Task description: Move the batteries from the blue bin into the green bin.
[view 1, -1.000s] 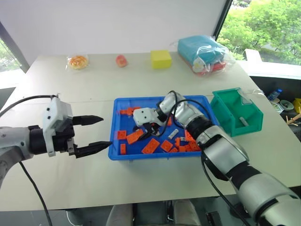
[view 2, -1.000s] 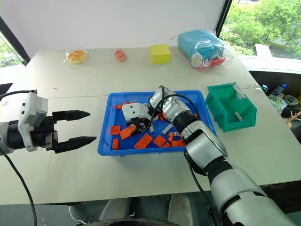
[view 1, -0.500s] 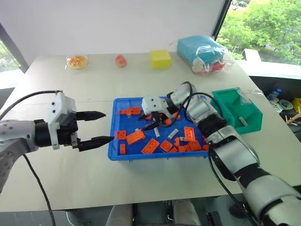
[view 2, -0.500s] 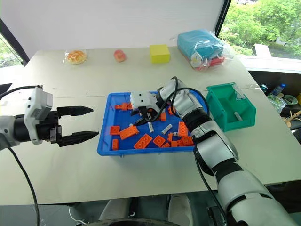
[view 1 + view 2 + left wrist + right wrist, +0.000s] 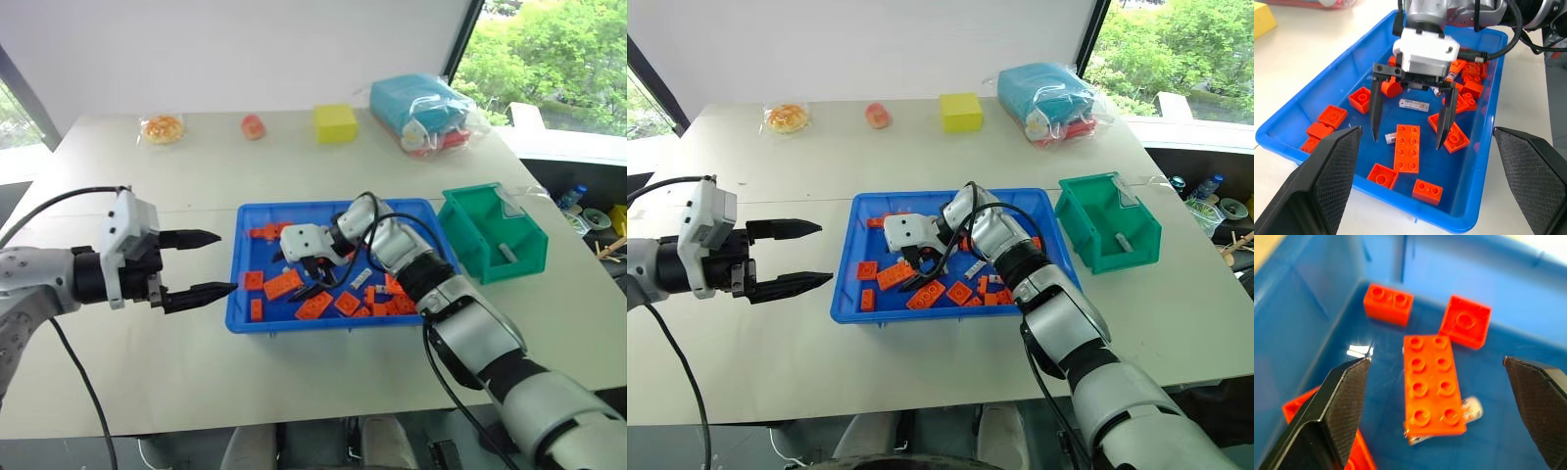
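Note:
The blue bin (image 5: 238, 257) lies mid-table, strewn with orange bricks. My right gripper (image 5: 1407, 142) hangs inside it, open wide, its fingers (image 5: 1337, 406) on either side of a long orange brick (image 5: 1432, 387). One battery (image 5: 1470, 410) pokes out from under that brick. Another battery (image 5: 1414, 104) lies bare just behind the gripper, and a third (image 5: 361, 277) rests further right. My left gripper (image 5: 225, 262) hovers open and empty just left of the blue bin. The green bin (image 5: 470, 233) stands to its right with a battery (image 5: 506, 253) inside.
Along the table's far side sit a wrapped pastry (image 5: 163, 128), a small red item (image 5: 253, 125), a yellow block (image 5: 335, 122) and a light-blue plastic-wrapped bundle (image 5: 421, 110). Several orange bricks (image 5: 1454, 138) crowd the blue bin around the batteries.
My right gripper's jaws have spread wide. It went toward the bin's back right, then came back down to the front left over the long brick. The left gripper has stayed put.

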### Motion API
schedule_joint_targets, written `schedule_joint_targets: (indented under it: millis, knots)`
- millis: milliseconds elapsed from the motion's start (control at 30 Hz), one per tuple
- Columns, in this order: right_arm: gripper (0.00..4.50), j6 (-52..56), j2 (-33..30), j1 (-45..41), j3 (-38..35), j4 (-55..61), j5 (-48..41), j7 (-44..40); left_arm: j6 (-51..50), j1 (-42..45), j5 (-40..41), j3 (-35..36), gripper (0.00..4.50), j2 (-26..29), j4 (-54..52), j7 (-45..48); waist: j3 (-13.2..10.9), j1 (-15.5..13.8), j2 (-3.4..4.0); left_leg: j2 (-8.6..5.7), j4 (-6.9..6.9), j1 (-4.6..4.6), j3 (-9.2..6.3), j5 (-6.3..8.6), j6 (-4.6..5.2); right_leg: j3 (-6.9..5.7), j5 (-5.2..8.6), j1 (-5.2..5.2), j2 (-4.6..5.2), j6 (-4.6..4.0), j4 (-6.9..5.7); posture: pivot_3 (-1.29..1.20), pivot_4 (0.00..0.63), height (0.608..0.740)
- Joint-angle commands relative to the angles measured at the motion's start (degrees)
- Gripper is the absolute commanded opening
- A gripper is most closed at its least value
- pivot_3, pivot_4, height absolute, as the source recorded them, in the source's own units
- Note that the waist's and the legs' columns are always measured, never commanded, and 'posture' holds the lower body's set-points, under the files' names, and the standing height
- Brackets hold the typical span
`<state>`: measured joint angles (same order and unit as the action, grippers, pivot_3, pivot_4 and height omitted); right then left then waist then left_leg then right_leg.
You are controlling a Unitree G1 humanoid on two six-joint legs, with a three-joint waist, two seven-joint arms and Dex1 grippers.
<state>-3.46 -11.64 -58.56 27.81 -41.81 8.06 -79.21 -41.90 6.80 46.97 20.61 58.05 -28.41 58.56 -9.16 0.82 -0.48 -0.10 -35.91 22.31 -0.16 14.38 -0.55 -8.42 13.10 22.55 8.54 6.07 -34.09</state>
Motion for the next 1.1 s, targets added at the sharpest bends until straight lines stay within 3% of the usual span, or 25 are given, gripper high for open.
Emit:
schedule_joint_targets:
  millis: [33, 100, 200, 367, 667, 833, 1000, 1100]
  knots:
    - [4.47, -2.68, 1.03, -0.45, 0.18, -2.36, 1.13, 1.88, 0.16, -0.29, 0.7, 2.2, 4.5, 0.63, -1.72, -0.21, 0.0, 0.04, 0.0, 0.0, 0.0, 0.0, 0.0, 0.0, 0.0, 0.0, 0.0, 0.0, 0.0, 0.0, 0.0, 0.0, 0.15, 0.706]
    - [4.47, -3.58, 1.42, -0.86, 0.23, -4.16, 1.81, 2.69, 0.13, -0.45, 0.75, 2.37, 4.5, 0.56, -1.88, -0.37, 0.0, -0.01, 0.0, 0.0, 0.0, 0.0, 0.01, -0.01, 0.0, 0.0, -0.02, 0.0, 0.0, -0.02, -0.01, 0.0, 0.15, 0.706]
    - [3.71, -3.84, 2.4, -2.04, -0.4, -6.59, 2.04, 3.2, 0.15, -0.49, 0.7, 2.51, 4.5, 0.42, -1.96, -0.59, 0.0, -0.03, -0.01, 0.0, -0.01, 0.0, 0.01, -0.01, -0.01, 0.0, -0.02, -0.02, 0.0, -0.02, 0.0, 0.0, 0.15, 0.706]
    - [1.25, -3.64, 2.68, -2.43, -1.36, -5.77, 0.71, 1.08, 0.36, -0.2, 0.5, 2.29, 4.5, 0.29, -1.7, -0.78, 0.0, -0.04, 0.0, 0.0, -0.01, 0.0, 0.0, -0.01, -0.01, 0.01, -0.01, -0.01, 0.0, -0.02, -0.01, 0.0, 0.15, 0.706]
    - [1.26, 0.66, 0.86, -2.95, -4.6, -0.29, -1.77, 0.82, 0.86, -0.09, 0.25, 1.82, 4.5, 0.16, -1.39, -0.89, 0.0, -0.06, -0.01, 0.0, -0.01, 0.0, 0.0, -0.02, -0.01, 0.02, -0.02, -0.02, 0.0, -0.02, -0.01, 0.0, 0.15, 0.706]
    - [1.26, 3.6, -0.71, -7.85, -8.05, -8.31, 0.36, 11.38, 1.45, 0.99, -0.32, 0.58, 4.5, 0.21, -0.56, -0.49, 0.0, -0.1, 0.0, -0.01, -0.01, -0.01, 0.01, -0.02, -0.02, 0.02, -0.02, 0.01, -0.01, -0.03, -0.01, 0.0, 0.15, 0.706]
    - [3.67, 4.86, -1.47, -7.25, -7.68, -8.51, 2.13, 16.01, 1.42, 2.29, -0.43, -0.29, 4.5, 0.39, 0.0, -0.12, 0.03, 0.02, -0.05, -0.02, 0.0, 0.0, 0.02, -0.02, -0.02, 0.02, -0.03, -0.02, 0.0, -0.05, 0.03, 0.0, 0.15, 0.706]
    - [3.67, 13.17, -2.07, -3.83, -10.4, 1.57, -1.56, 14.88, 1.28, 2.53, -0.32, -0.41, 4.5, 0.48, 0.07, 0.17, 0.03, 0.04, -0.05, -0.02, 0.02, 0.01, 0.05, -0.03, -0.01, 0.05, -0.04, -0.03, 0.0, -0.06, -0.01, 0.0, 0.15, 0.706]
